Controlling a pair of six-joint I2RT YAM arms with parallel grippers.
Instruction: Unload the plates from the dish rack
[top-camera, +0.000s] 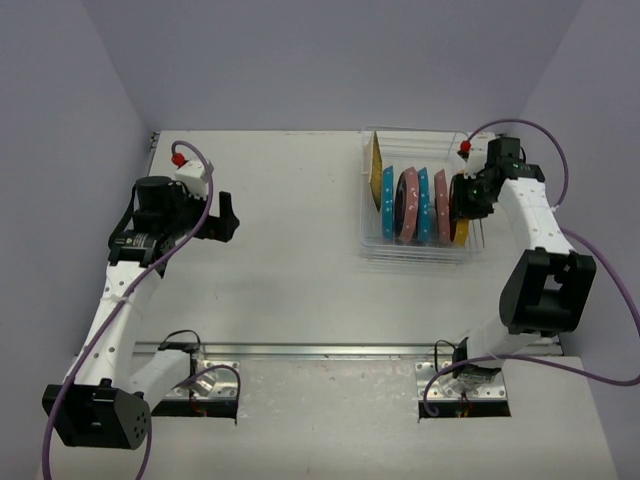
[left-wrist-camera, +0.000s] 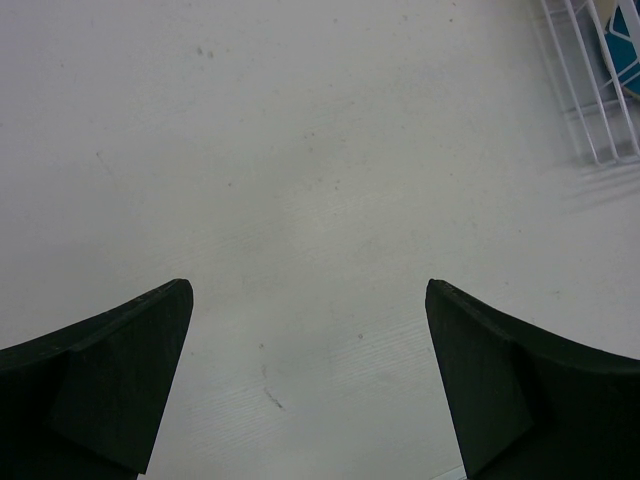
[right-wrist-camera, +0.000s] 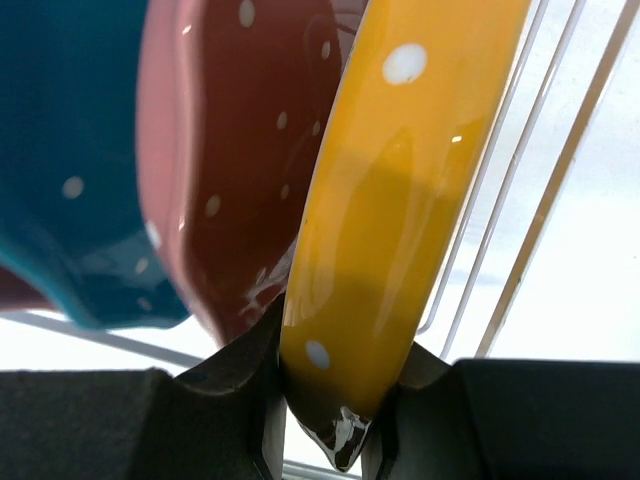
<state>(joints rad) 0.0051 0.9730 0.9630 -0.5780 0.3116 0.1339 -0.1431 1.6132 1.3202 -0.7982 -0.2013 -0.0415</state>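
The clear dish rack (top-camera: 372, 243) stands at the back right of the table. Several polka-dotted plates stand on edge in it: a yellow plate (top-camera: 375, 167) at the left end, then a teal plate (top-camera: 388, 202), a pink plate (top-camera: 407, 205), another teal one (top-camera: 424, 206) and another pink one (top-camera: 441, 206). My right gripper (top-camera: 463, 205) is shut on the rim of the yellow plate (right-wrist-camera: 400, 210) at the rack's right end, next to a pink plate (right-wrist-camera: 225, 150). My left gripper (left-wrist-camera: 308, 295) is open and empty over bare table, far left of the rack.
The rack's wire corner (left-wrist-camera: 590, 90) shows at the upper right of the left wrist view. Lilac walls close in the table at the back and both sides. A metal rail (top-camera: 340, 350) crosses the near table between the arm bases.
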